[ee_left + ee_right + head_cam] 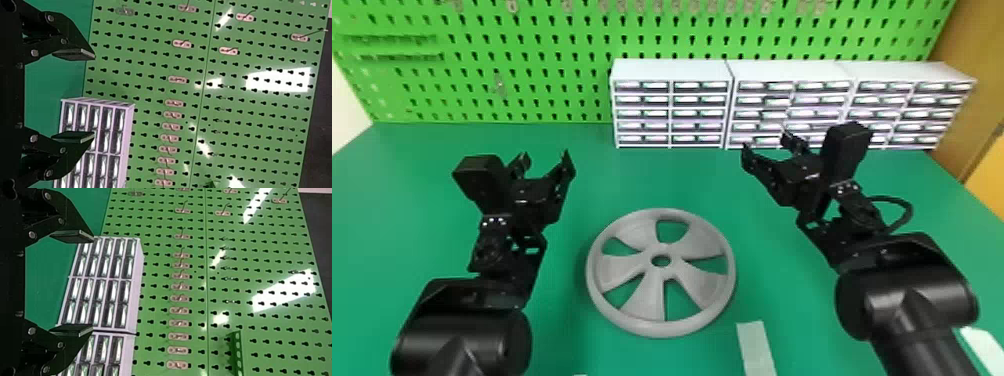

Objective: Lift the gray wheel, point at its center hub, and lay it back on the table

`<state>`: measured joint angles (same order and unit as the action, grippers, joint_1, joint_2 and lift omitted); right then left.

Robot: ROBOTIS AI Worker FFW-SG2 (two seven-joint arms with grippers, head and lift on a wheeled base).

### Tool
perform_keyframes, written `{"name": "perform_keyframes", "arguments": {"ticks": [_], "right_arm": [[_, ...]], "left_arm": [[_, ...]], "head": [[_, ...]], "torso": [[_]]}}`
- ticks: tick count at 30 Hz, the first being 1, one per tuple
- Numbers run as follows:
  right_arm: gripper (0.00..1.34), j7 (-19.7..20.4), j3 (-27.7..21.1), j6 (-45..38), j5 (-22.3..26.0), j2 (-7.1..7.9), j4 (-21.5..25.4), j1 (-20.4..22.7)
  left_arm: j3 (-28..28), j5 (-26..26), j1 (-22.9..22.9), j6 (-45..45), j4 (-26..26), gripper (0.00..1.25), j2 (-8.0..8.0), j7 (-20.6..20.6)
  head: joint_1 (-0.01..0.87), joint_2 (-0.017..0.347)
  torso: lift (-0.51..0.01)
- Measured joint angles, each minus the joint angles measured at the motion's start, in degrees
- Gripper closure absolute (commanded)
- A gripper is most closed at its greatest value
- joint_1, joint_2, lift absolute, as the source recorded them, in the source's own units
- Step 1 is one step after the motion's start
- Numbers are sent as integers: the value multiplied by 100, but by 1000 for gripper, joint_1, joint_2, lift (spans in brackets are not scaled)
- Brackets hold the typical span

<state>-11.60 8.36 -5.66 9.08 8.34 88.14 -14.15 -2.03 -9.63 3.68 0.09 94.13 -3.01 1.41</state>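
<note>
One gray wheel [644, 295] — lower center, flat on the worktop [557, 320]
Two tools, left [544, 162] and right [766, 145] — both spread wide, empty.

A workshop — green pegboard [532, 85] with hooks [177, 79], small-drawer cabinets [672, 70] below.

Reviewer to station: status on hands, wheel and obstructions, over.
Left hand open, empty; right hand open, empty. Gray wheel flat on table, untouched by either. Nothing on it; pale strip nearby, clear of its rim.
</note>
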Motion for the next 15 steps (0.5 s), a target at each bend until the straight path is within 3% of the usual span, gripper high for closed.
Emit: {"name": "perform_keyframes", "arguments": {"ticks": [15], "right_arm": [[464, 0, -18, -101, -15, -19, -25, 0]], "left_arm": [[-2, 5, -29, 72, 9, 533, 2, 0]], "head": [[692, 48]], "torso": [[-96]]}}
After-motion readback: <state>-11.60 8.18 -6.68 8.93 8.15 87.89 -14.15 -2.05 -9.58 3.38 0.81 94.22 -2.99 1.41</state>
